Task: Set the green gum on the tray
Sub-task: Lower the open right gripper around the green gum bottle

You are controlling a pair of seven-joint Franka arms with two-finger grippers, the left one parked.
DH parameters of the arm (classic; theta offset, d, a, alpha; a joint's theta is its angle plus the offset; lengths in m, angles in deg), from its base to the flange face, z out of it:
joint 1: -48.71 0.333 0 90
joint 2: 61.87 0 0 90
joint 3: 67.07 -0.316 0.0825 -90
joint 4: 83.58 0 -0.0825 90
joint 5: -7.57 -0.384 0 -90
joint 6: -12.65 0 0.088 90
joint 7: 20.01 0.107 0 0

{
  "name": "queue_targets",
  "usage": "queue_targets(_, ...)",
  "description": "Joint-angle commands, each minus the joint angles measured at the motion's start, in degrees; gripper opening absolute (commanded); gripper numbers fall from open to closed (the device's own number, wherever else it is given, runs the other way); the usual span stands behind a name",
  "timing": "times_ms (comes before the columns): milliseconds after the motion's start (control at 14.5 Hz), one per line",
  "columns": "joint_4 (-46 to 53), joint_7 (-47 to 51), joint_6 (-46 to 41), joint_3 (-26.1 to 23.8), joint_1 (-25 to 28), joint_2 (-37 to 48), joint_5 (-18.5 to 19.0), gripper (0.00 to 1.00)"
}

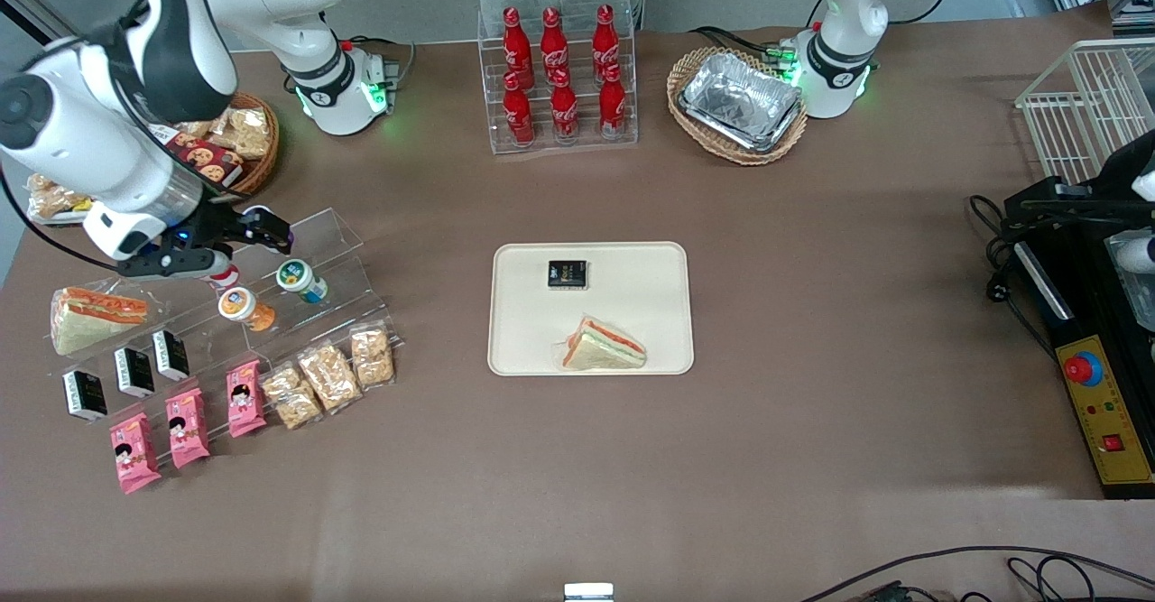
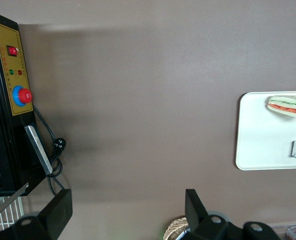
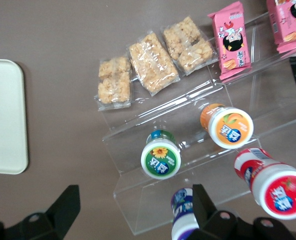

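the gripper (image 1: pixel 257 234) hangs above the clear stand (image 1: pixel 271 313), its arm hiding the bottles on the top step. the green gum (image 3: pixel 161 158) shows mostly its lid. from the wrist, the tray (image 3: pixel 5 115) is cut off at the edge; print on the black packet (image 1: pixel 567 273) is too small to read.

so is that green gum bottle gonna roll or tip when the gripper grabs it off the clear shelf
The green gum looks like a short, rigid plastic cylinder, so it should probably hold its shape when squeezed. Its round, glossy body could slip or twist. It stands upright on a narrow step of the clear shelf, so a nudge might tip it and let it roll. The gripper, open, is high above that shelf.
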Motion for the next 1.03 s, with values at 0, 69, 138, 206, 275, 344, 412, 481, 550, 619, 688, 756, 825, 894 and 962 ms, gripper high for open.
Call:
queue_targets(0, -3.13, -0.03, 5.90, 0.01, 0.32, -1.99, -0.65, 1.00)
queue_targets(69, -3.31, -0.03, 6.60, 0.10, 0.32, -2.52, -0.65, 1.00)
queue_targets(138, -3.31, -0.11, 6.96, 0.10, 0.32, -2.87, -0.65, 1.00)
queue_targets(206, -3.40, -0.12, 7.05, 0.01, 0.32, -3.05, -0.65, 1.00)
queue_targets(275, -3.40, -0.12, 7.13, 0.10, 0.32, -3.23, -0.65, 1.00)
queue_targets(344, -3.40, -0.12, 7.14, 0.10, 0.32, -3.49, -0.65, 1.00)
queue_targets(412, -3.40, -0.12, 7.31, 0.10, 0.24, -3.93, -0.65, 1.00)
queue_targets(481, -3.92, -0.12, 8.18, 0.01, 0.24, -4.19, -0.65, 1.00)
queue_targets(550, -4.80, -0.12, 9.41, 0.10, 0.32, -4.28, -0.65, 1.00)
queue_targets(619, -5.67, -0.12, 10.73, 0.10, 0.32, -4.46, -0.65, 1.00)
queue_targets(688, -6.29, -0.12, 11.78, 0.10, 0.24, -4.98, -0.65, 1.00)
queue_targets(756, -6.56, -0.12, 12.58, 0.10, 0.24, -5.68, -0.65, 1.00)
queue_targets(825, -6.82, -0.12, 13.37, 0.10, 0.24, -6.30, -0.65, 1.00)
queue_targets(894, -7.09, -0.12, 14.07, 0.10, 0.24, -6.91, -0.65, 1.00)
queue_targets(962, -7.35, -0.12, 14.95, 0.10, 0.24, -7.44, -0.65, 1.00)
